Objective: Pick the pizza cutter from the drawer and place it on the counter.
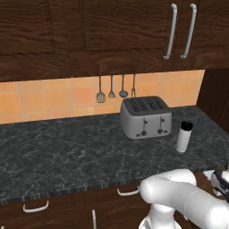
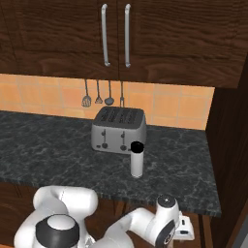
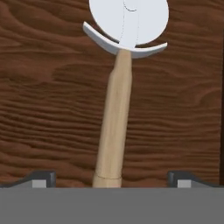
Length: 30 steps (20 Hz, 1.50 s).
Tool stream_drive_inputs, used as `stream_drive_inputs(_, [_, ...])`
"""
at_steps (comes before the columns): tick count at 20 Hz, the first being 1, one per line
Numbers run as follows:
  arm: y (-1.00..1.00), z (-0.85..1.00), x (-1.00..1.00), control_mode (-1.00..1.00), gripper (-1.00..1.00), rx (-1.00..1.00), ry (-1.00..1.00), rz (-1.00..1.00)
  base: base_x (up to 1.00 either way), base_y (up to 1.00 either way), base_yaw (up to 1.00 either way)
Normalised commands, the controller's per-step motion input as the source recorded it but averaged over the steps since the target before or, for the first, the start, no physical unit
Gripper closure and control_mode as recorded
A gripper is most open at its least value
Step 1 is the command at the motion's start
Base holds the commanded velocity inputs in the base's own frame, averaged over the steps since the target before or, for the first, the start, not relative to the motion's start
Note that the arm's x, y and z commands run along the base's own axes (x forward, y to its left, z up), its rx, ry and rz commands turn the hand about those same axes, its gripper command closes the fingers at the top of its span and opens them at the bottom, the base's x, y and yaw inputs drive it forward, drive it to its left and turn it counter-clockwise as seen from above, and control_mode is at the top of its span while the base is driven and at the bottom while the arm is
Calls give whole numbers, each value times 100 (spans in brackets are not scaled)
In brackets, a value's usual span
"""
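Note:
The pizza cutter (image 3: 114, 118) lies flat on the brown wooden floor of the drawer (image 3: 48, 109). Its whitish wheel is at the top of the hand view and its light-tan handle runs down toward me. My gripper (image 3: 111, 178) is open just above it, and the handle's end sits between the two dark fingertips (image 3: 41, 177) without touching either. The black-grey marbled counter (image 1: 67, 152) (image 2: 48, 145) stretches above the drawer. My arm bends down below the counter's front edge at the right end.
A silver toaster (image 1: 145, 117) (image 2: 119, 130) stands at the back of the counter. A white bottle with a black cap (image 1: 184, 136) (image 2: 137, 160) stands in front of it, near the right end. Dark utensils (image 1: 116, 89) hang on the orange tiled wall. Wall cabinets hang above.

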Motion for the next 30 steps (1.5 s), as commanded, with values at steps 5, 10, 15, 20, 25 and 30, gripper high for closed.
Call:
stream_drive_inputs(5, [0, -22, 0, -100, -100, 0, 5, 0, 0, 0, 0])
stream_drive_inputs(10, [0, -22, 0, -100, -100, 1, 2, 0, 0, 0, 0])
stream_drive_inputs(15, [-4, -27, 0, -100, -100, 0, 0, 0, 0, 0, 0])
stream_drive_inputs(20, [-1, -23, 0, -100, -100, 0, 0, 0, 0, 0, 0])
stream_drive_inputs(25, [0, -6, 0, -100, 100, 0, 0, 0, 0, 0, 0])
stream_drive_inputs(30, [0, 0, 0, -100, 100, 0, 0, 0, 0, 0, 0])
